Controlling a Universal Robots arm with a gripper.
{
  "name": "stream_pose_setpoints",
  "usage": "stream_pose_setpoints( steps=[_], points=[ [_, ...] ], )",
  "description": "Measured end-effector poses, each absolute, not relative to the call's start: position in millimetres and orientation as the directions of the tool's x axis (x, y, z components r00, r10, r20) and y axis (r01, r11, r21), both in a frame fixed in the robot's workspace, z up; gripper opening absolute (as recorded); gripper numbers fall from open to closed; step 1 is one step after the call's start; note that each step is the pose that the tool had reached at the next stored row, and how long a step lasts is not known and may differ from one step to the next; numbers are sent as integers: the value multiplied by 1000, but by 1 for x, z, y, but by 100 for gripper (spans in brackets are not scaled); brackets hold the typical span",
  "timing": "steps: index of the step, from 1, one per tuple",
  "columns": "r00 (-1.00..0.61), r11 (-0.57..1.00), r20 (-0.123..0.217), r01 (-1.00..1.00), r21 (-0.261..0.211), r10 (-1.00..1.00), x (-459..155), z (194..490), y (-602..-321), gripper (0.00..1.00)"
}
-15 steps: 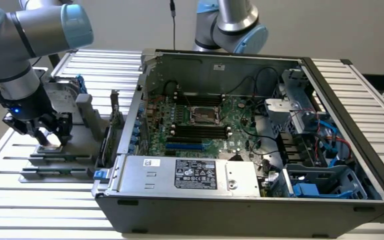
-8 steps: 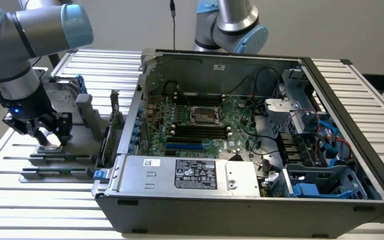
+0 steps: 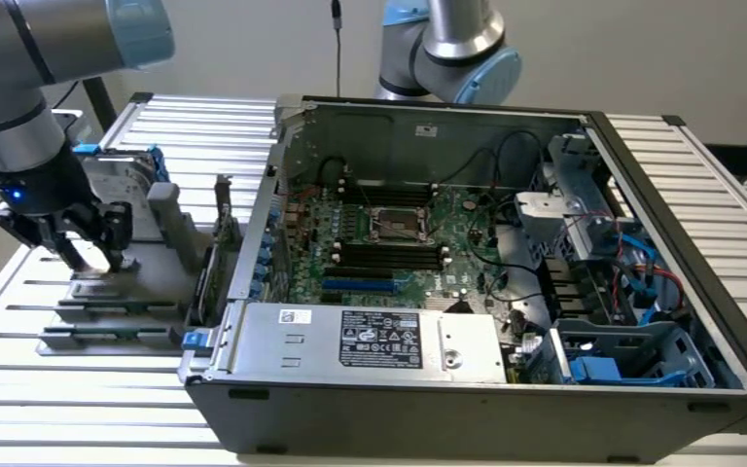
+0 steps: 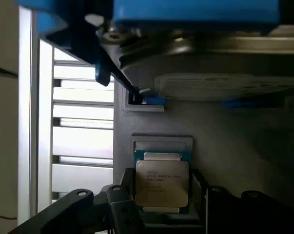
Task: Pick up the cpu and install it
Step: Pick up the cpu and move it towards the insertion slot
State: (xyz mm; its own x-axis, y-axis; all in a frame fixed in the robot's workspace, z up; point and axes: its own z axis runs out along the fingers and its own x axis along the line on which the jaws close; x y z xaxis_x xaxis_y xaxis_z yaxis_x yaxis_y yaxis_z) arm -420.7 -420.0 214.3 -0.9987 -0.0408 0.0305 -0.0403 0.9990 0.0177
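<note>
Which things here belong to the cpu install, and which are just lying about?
In the job:
- cpu, being lifted out of the gray holder, jaws closed on its sides
- socket on the board
- case

Lying about:
- drive with blue brackets
- power supply
- blue cables

Light: bright, even | shadows: soft — wrist view dimmer | glare: white slats [image 4: 83,141]
</note>
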Motion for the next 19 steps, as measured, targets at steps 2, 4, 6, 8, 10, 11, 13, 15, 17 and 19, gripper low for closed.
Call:
stream_pose_setpoints(
  steps=[2,4,6,8,10,11,13,15,17,19],
  points=[
    [-999,999,30,-40,18,-41,-421,223,-420,55],
    [-999,999,30,-41,18,-42,-420,232,-420,55],
    [-998,999,30,-47,18,-48,-419,241,-420,55],
    [-998,998,30,-56,18,-56,-417,250,-421,55],
    [-997,998,30,-64,18,-65,-416,260,-421,55],
    [-997,997,30,-68,18,-69,-415,264,-421,55],
    [-997,997,30,-77,18,-77,-413,273,-421,55],
    [-996,996,30,-86,19,-86,-410,282,-422,55],
    [-996,996,30,-88,20,-89,-407,291,-422,55],
    [-996,996,30,-88,20,-89,-403,299,-422,55]
  ],
)
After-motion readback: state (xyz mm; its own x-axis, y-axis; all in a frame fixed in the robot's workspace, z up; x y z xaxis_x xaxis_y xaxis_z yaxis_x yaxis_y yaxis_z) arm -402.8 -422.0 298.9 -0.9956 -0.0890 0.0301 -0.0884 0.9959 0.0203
